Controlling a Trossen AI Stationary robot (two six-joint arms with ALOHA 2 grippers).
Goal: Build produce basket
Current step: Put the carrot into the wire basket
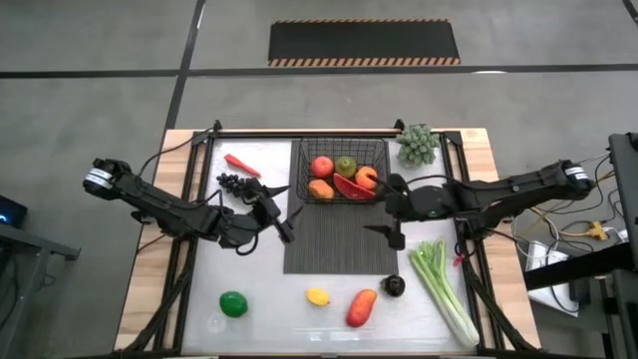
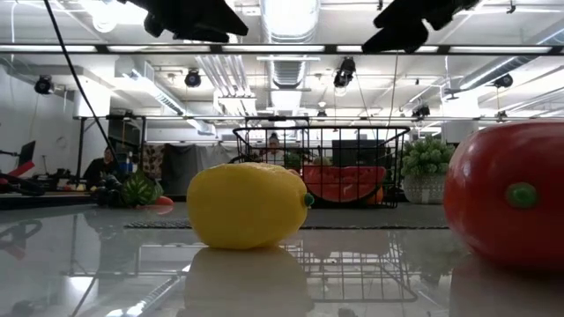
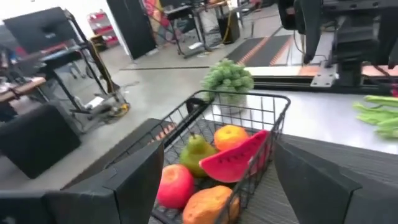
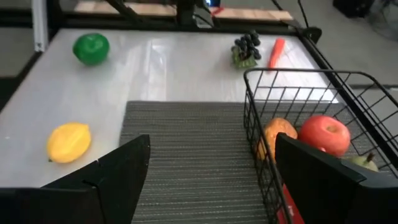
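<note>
While both tools [image 1: 284, 211] [image 1: 396, 211] hang apart (nothing held), the basket [image 1: 341, 172] holds fruit.

**Layout of the table**

The basket [image 1: 342, 172] is set on the far end of the mat [image 1: 337, 239], with a watermelon slice [image 1: 351, 186] and other fruit held inside. Left of it, the grapes [image 1: 231, 182] and chili [image 1: 241, 165] are laid. The celery [image 1: 446, 289] is placed right of the mat. The lime [image 1: 233, 304], lemon [image 1: 318, 296] and mango [image 1: 361, 307] are lined along the near edge.
</note>
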